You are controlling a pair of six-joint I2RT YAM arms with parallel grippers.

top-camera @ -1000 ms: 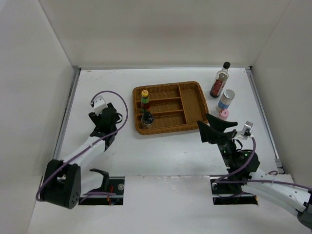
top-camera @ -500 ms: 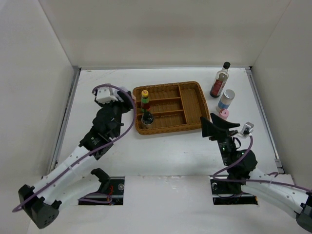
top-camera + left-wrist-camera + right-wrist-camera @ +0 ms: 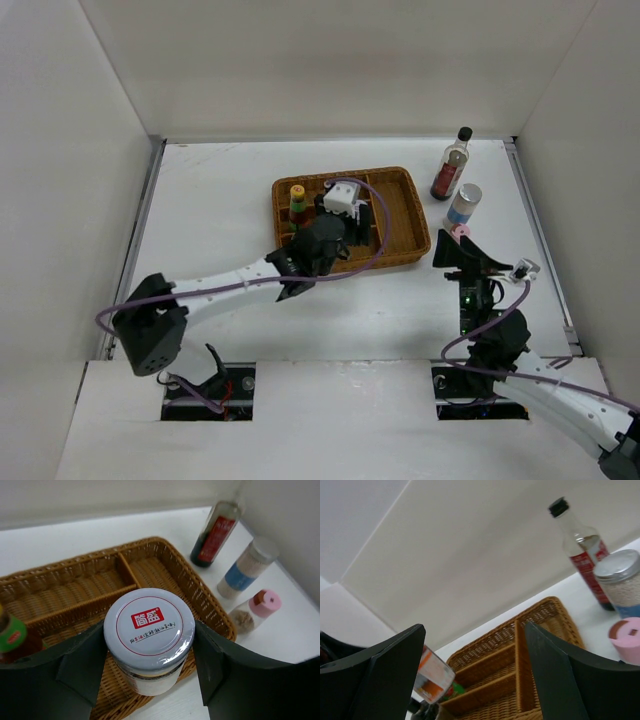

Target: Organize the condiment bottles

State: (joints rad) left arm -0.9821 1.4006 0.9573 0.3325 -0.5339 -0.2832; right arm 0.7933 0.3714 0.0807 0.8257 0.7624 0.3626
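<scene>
My left gripper (image 3: 355,232) is shut on a white-lidded jar (image 3: 149,626) with a red logo and holds it over the near rim of the brown wicker tray (image 3: 405,182). The right wrist view shows that jar's orange label (image 3: 433,675). The yellow-cap red-green bottle (image 3: 297,200) stands in the tray's left end. A tall dark bottle (image 3: 452,165), a silver-capped blue-label jar (image 3: 464,205) and a pink-capped shaker (image 3: 459,234) stand right of the tray. My right gripper (image 3: 463,255) is open and empty just in front of the shaker. The small dark bottle is hidden behind my left arm.
The tray (image 3: 150,542) has long divided compartments, bare at its middle and right. The left arm lies across the table from the near left to the tray. White walls close in the table on three sides.
My left arm has swung right from the table left of the tray to over the tray's near side. My right gripper has shifted slightly right, closer to the pink-capped shaker.
</scene>
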